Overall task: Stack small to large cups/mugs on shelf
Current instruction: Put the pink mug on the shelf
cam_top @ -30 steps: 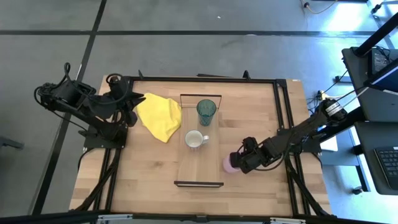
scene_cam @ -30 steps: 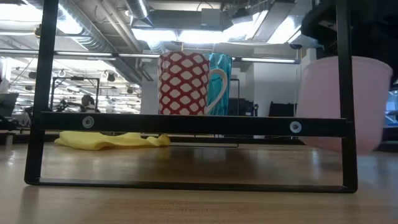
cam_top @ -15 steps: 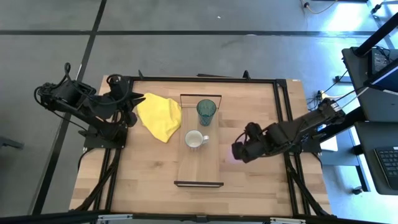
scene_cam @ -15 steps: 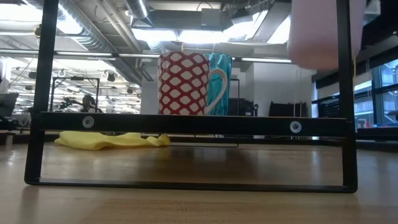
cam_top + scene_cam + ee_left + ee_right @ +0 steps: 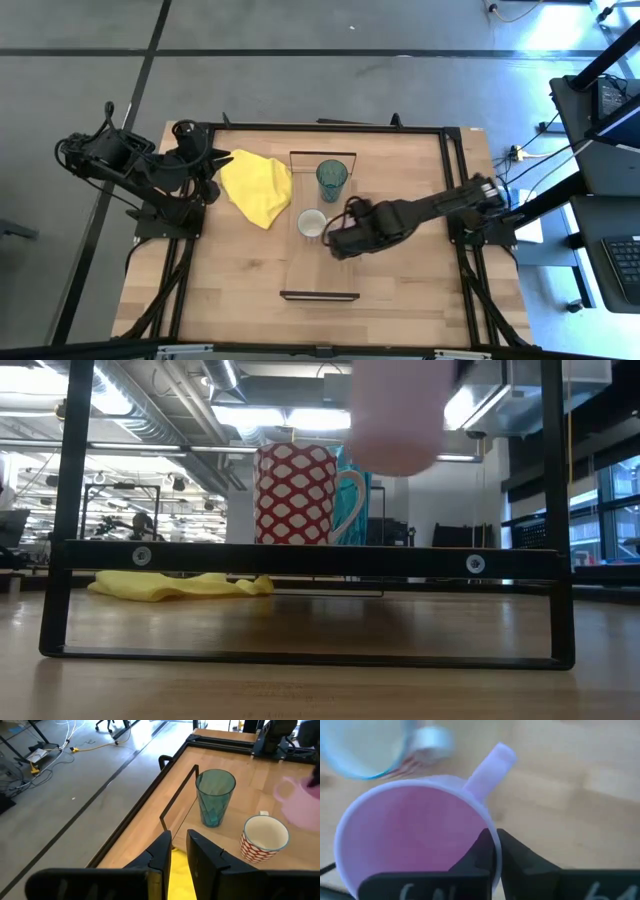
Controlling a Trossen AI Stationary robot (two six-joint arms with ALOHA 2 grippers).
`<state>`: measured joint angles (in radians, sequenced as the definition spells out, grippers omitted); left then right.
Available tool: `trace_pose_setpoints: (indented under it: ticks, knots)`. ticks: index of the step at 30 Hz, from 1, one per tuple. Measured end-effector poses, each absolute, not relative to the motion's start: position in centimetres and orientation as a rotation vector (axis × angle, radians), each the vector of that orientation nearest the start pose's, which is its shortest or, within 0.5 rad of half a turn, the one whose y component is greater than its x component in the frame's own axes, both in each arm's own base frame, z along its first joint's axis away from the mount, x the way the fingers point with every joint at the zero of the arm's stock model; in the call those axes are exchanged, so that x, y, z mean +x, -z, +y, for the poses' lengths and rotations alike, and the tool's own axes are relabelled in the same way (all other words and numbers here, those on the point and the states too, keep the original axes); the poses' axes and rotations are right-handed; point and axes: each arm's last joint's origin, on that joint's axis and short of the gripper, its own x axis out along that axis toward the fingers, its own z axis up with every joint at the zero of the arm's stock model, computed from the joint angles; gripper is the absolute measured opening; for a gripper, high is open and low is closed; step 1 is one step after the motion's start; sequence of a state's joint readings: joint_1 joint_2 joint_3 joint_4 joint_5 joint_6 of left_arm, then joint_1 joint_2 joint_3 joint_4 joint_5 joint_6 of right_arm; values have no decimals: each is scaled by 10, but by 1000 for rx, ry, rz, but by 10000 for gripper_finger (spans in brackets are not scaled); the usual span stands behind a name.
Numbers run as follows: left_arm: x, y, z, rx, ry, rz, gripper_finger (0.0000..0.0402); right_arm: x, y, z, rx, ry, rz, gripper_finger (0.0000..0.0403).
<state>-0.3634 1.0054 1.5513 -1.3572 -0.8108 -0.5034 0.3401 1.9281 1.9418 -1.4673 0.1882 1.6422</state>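
Right gripper (image 5: pixel 338 240) reaching in over the shelf (image 5: pixel 322 268), jaws pinched narrow on the rim of the pink mug (image 5: pixel 415 835) — one finger inside the wall, one outside, seen plainly from the right wrist. Mug handle pointing away from the jaws, toward the bare wood beyond. In the low view, pink mug (image 5: pixel 397 415) hanging blurred and well clear of the shelf board, up above the level of the other two vessels.

Just beside those jaws, on the shelf: the white mug with a red lattice pattern (image 5: pixel 312 223), upright, open mouth up. Past it, farther from the right jaws along the same board, the teal glass tumbler (image 5: pixel 332 179), also upright, standing near the shelf's far end piece. From the low camera, red-and-white mug (image 5: pixel 298 494) in front, tumbler (image 5: pixel 355 495) partly hidden behind it, both resting on the board above the dark crossbar.

Left gripper (image 5: pixel 179 852) parked off at the table's edge, jaws close together with only a thin slit between the fingers, nothing held. Directly ahead of and under those jaws — the yellow cloth (image 5: pixel 256 186), crumpled on the tabletop (image 5: pixel 230 280) beside the shelf. Beyond the left jaws, tumbler (image 5: pixel 215 796) and patterned mug (image 5: pixel 264 838) side by side, with the pink mug (image 5: pixel 300 805) a soft blur farther off.

Shelf lying lengthwise between the two arms, dark end pieces upright at both ends.
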Motion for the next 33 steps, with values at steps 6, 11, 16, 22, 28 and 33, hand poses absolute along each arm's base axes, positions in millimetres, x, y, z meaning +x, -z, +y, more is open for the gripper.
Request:
trace_pose_setpoints:
  ticks: [6, 11, 16, 22, 28, 33]
  knots:
    - [115, -439, -21, -2, -579, 578, 55, 379, -311, 129, 1063, 908, 1091, 14]
    - [113, -437, -20, 18, -583, 604, 55, 387, -303, 138, 1121, 914, 1130, 14]
    - [113, -437, -20, 28, -580, 608, 55, 398, -288, 148, 1150, 883, 1152, 14]
    - [113, -437, -20, 33, -578, 610, 55, 409, -273, 152, 1169, 872, 1162, 14]
    - [113, -437, -20, 35, -578, 611, 55, 408, -271, 155, 1178, 886, 1162, 14]
    - [113, -437, -20, 50, -573, 616, 55, 411, -268, 160, 1201, 880, 1143, 14]
